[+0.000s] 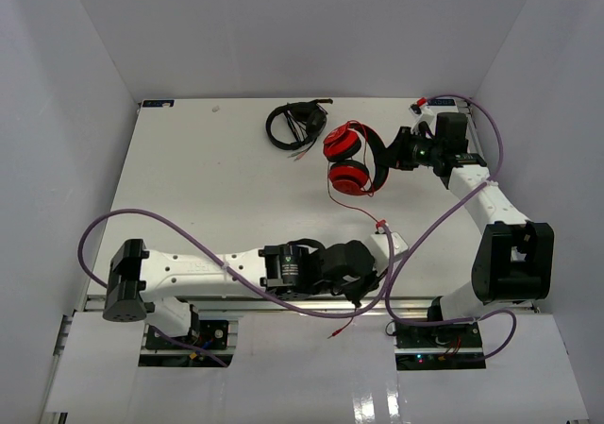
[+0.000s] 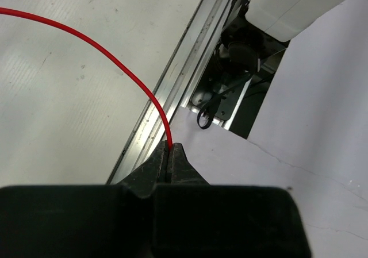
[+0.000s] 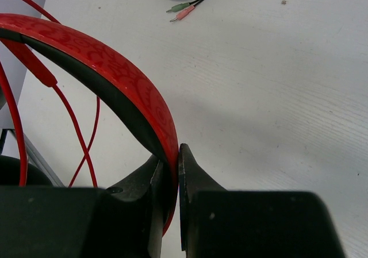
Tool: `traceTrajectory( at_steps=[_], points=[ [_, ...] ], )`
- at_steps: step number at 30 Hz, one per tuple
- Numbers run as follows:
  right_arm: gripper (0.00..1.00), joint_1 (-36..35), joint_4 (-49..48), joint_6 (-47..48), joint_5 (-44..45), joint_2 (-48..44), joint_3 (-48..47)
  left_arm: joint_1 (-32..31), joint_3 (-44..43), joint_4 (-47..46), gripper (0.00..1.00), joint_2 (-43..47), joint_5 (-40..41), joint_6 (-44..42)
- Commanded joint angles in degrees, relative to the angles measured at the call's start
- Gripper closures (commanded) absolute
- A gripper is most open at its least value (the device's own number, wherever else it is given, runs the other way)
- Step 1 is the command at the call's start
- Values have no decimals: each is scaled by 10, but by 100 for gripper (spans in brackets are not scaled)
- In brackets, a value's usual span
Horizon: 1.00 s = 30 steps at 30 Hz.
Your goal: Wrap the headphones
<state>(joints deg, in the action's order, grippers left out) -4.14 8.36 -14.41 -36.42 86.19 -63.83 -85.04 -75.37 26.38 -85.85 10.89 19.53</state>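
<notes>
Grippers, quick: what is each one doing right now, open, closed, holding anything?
Left gripper: closed, pinching the red cable.
Right gripper: closed, clamped on the red headband.

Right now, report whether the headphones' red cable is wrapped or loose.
Loose. The red cable runs unwound from the headphones to the left claw, shut on it.

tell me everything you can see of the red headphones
The red headphones are at the far right of the table: two round red cups, a glossy patterned red headband lined black. The right hand is shut on the headband. Their thin red cable trails toward the near edge, pinched by the left hand.
</notes>
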Motion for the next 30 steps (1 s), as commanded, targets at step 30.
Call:
traceTrajectory(
  at_steps=[30],
  points=[
    [92, -11, -161, -252, 131, -122, 24, 36, 191, -258, 100, 168, -221, 78]
  ],
)
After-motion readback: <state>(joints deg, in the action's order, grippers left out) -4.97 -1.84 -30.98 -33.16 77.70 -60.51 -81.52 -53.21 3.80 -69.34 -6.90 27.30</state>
